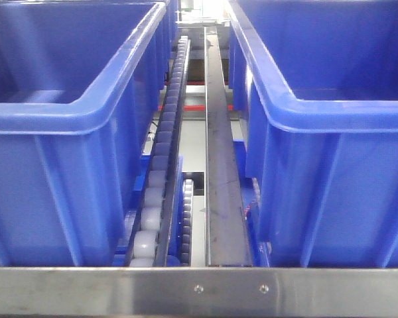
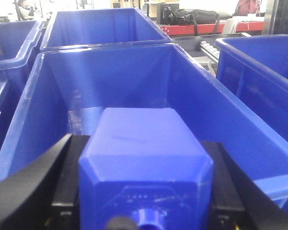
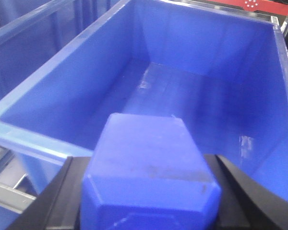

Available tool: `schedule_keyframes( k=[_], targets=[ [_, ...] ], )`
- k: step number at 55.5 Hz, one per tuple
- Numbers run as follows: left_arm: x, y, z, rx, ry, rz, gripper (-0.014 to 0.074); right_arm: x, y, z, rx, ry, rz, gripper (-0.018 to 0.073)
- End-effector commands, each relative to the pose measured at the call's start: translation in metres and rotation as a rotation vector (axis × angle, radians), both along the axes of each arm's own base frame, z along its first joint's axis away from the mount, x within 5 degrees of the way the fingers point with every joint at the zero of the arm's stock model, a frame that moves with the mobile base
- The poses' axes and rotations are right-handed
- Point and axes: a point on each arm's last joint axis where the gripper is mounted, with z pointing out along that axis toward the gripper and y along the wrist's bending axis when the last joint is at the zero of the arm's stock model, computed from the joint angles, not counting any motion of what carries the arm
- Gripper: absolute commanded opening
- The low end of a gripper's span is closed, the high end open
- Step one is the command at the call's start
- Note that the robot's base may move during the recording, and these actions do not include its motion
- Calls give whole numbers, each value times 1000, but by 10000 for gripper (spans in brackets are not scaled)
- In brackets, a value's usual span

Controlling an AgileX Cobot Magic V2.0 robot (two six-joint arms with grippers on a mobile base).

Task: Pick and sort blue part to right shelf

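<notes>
Front view: 2 blue plastic bins, left bin (image 1: pixel 66 119) and right bin (image 1: pixel 331 132). Glossy smooth walls, rolled rims, vertical ribs outside. Between them, 2 roller tracks (image 1: pixel 160 172) of pale round rollers and 1 flat dark metal rail (image 1: pixel 220 179), side by side, running away from the camera. 1 brushed steel bar (image 1: pixel 119 291) crosses the bottom edge, with 2 screws (image 1: pixel 198 289).

Left wrist view: left end effector (image 2: pixel 144 187) is clamped on the left part (image 2: pixel 144 143), with 2 black fingers (image 2: pixel 62 182), one per side. The part is a boxy blue plastic block with chamfered edges and a round boss low on the near face. It is held over the near end of the near bin (image 2: pixel 110 81). At least 5 bins here: that one, far bin (image 2: pixel 101 24), left flank bins (image 2: pixel 9 43), right flank bin (image 2: pixel 259 67). 1 black bag (image 2: pixel 192 17) at the back.

Right wrist view: right end effector (image 3: pixel 146 196) is clamped on the right part (image 3: pixel 149 158). Same block shape, top face scuffed. It is held over the near rim of the open bin (image 3: pixel 192 86), whose floor is glossy with light scuffs. Neighbour bin (image 3: pixel 33 28) sits left of it. Cannot tell if either part touches a bin.
</notes>
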Motion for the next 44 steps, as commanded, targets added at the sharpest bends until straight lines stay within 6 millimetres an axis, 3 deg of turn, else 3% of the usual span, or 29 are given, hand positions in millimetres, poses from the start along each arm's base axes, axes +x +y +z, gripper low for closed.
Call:
schedule_keyframes(
  k=[1, 44],
  targets=[
    [-6, 1, 16, -36, -121, -21, 262, 1, 0, 16, 23, -91, -7, 197],
    [-6, 1, 16, -36, -121, -21, 262, 1, 0, 16, 23, -91, -7, 197]
  ],
)
